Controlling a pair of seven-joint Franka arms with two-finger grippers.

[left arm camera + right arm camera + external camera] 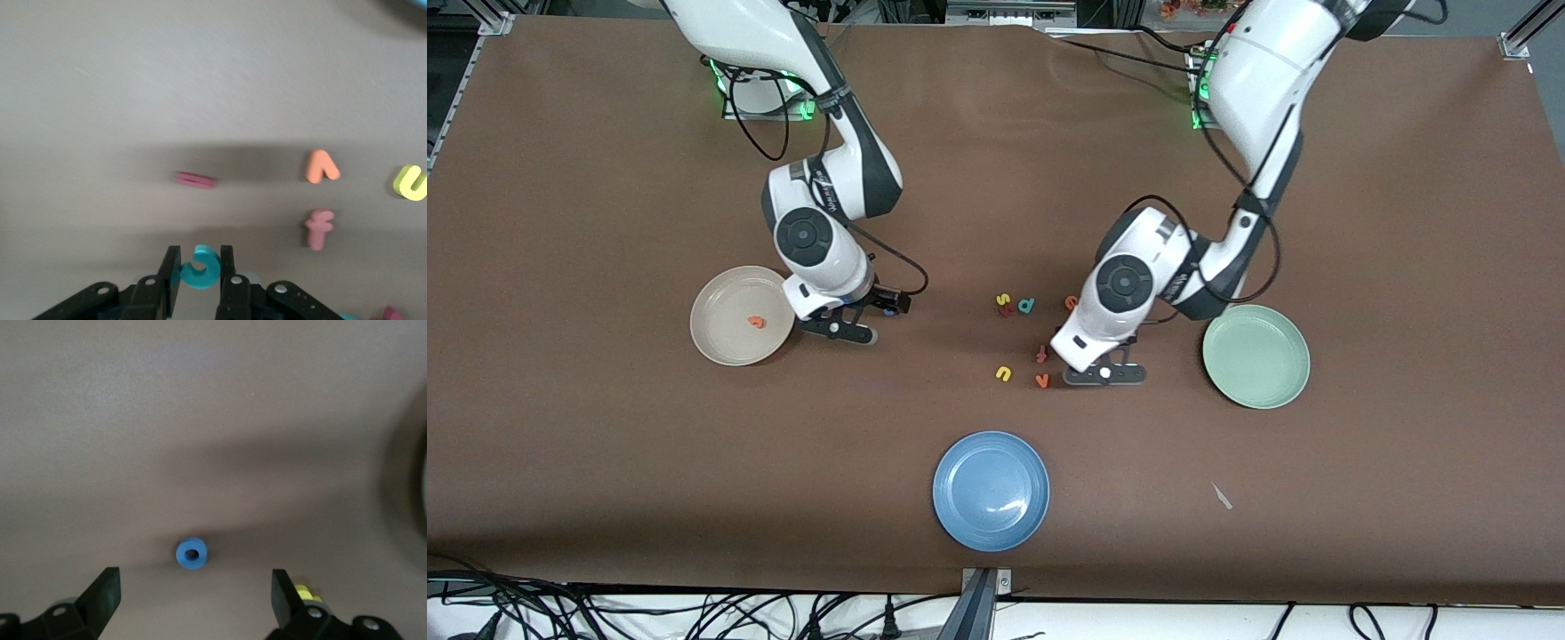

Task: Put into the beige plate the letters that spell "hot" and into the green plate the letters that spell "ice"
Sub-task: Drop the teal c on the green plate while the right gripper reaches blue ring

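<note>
Teal "c" in left claw, wrist view only.

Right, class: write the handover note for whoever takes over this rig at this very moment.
Left tool: shut on the teal c, low over the table among the loose letters.
Right tool: open, beside the beige plate, over the blue o on the table.
Done: orange h lies in the beige plate.
Green plate: no letters in it yet.
Left: c, red i and e to green; o and t to beige.
</note>
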